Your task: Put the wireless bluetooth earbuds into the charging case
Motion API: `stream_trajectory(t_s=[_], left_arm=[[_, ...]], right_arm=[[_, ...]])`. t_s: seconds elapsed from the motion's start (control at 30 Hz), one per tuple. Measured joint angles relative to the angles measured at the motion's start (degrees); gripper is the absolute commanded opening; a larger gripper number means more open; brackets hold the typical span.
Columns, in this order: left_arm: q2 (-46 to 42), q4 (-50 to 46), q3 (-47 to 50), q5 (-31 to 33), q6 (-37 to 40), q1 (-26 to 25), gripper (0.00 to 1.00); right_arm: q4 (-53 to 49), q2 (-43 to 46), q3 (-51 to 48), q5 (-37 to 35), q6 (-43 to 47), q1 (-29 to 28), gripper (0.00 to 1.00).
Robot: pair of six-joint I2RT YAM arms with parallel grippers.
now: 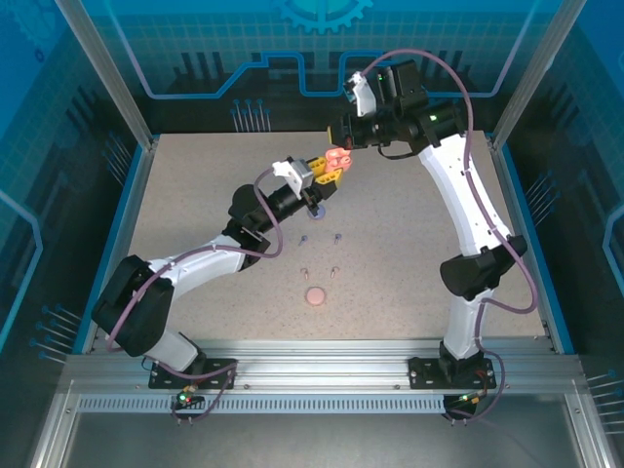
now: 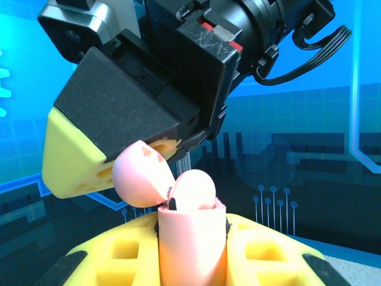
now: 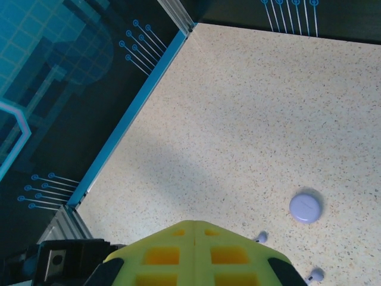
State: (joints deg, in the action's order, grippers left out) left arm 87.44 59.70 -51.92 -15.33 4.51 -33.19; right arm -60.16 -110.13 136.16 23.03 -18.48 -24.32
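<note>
While the left gripper [image 1: 328, 168] is clamping tight on a pink charging case [image 2: 191, 238] raised above the table [image 1: 195, 195], the right gripper [image 3: 196, 250], pinched fully shut on nothing, is nudging a fingertip [image 2: 77, 161] against the case's open lid [image 2: 143, 173]. Whether any buds are sitting inside cannot be told. Below, 4 earbuds [image 1: 303, 237] are lying loose in 2 rows between a purple case [image 3: 305, 207] and a salmon case [image 1: 316, 295], so most of the job appears to be waiting.
</note>
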Motion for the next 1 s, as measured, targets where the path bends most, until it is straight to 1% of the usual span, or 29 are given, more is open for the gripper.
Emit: stream_trajectory(t_s=[0.43,0.57,0.67,0.8,0.83,0.9,0.97,1.0], left_arm=[[0.63,-0.76,-0.37,-0.09,0.35,-0.31,0.0],[0.81,-1.09,-0.66,-0.09,-0.09,-0.46,0.0],[1.64,-2.14,-1.7,0.31,-2.12,-0.46,0.0],[4.17,-4.04,-2.97,1.03,-7.72,-0.52,0.0],[5.22,-4.74,-3.32,1.42,-9.51,-0.63,0.0],[7.54,-6.64,-4.2,2.14,-13.57,-0.9,0.0],[10.29,-9.42,-5.77,2.73,-18.34,-1.42,0.0],[11.93,-10.95,-6.84,3.08,-20.96,-1.81,0.0]], right_arm=[[2.95,10.97,-13.88,-0.15,0.48,-1.09,0.0],[5.42,13.7,-17.62,-1.33,-1.11,-0.46,0.0],[8.61,17.86,-23.47,-3.56,-4.42,2.23,0.13],[14.62,26.8,-36.79,-9.14,-9.42,8.57,0.19],[15.87,29.07,-40.39,-10.56,-10.51,10.01,0.2],[17.73,32.98,-47.1,-13.27,-12.59,12.07,0.26],[18.91,36.17,-53.35,-15.63,-14.21,13.14,0.3],[19.39,37.59,-56.43,-16.76,-14.99,13.55,0.35]])
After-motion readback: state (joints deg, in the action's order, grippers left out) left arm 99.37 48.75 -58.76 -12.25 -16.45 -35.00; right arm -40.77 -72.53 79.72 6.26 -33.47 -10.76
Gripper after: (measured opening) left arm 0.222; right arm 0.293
